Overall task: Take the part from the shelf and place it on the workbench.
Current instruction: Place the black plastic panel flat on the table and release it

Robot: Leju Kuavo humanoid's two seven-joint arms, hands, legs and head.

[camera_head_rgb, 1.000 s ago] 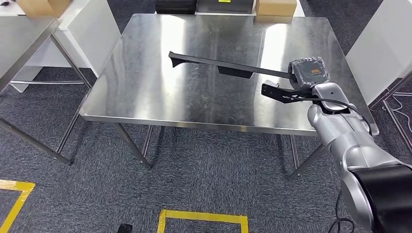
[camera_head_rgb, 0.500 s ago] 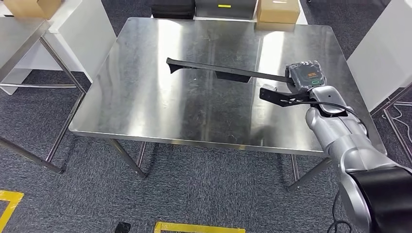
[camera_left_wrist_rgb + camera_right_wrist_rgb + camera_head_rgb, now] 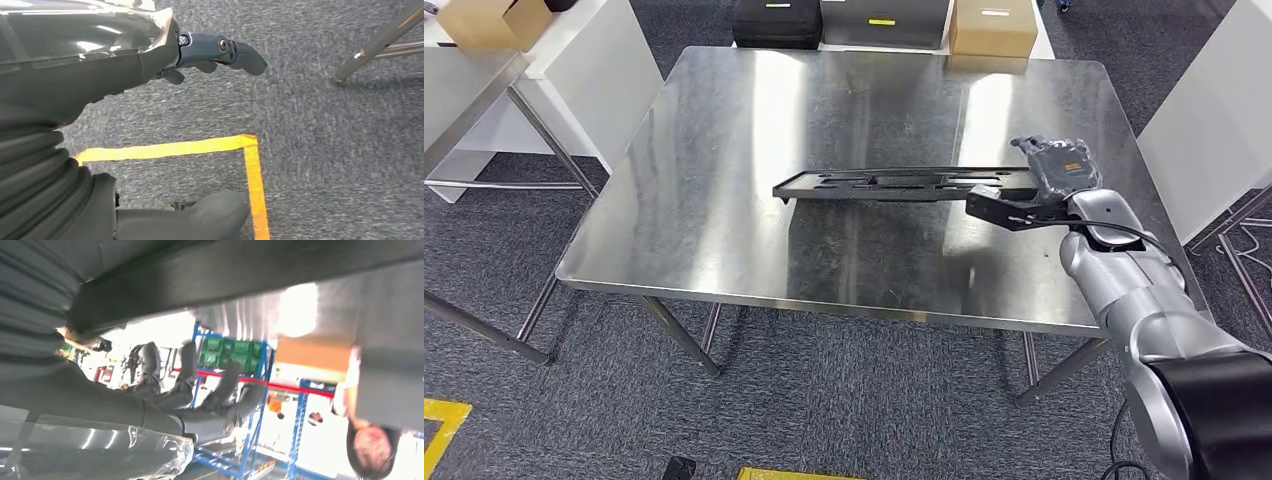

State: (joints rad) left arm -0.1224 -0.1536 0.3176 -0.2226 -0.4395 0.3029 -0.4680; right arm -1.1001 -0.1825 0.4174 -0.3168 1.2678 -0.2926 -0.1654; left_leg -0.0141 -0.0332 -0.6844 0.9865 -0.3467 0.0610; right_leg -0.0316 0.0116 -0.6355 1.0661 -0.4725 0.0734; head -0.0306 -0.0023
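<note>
The right arm (image 3: 1124,280) is rounded silver metal with a black band at 5 o'clock and a thin black cable (image 3: 1114,212) looping over the wrist. The right hand (image 3: 1060,165) is dark grey under clear wrap, with an orange marking. The left hand (image 3: 220,52) shows blue-grey fingers, a screw and a ribbed grey cover.

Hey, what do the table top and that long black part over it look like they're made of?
The workbench top looks like brushed stainless steel: silver-grey, with broad glare patches and blurred reflections. The long black part, just let go by the right hand, looks like matte moulded plastic or coated metal: flat, dull, with cut-out slots and no shine. Which of the two, the pictures leave open.
</note>
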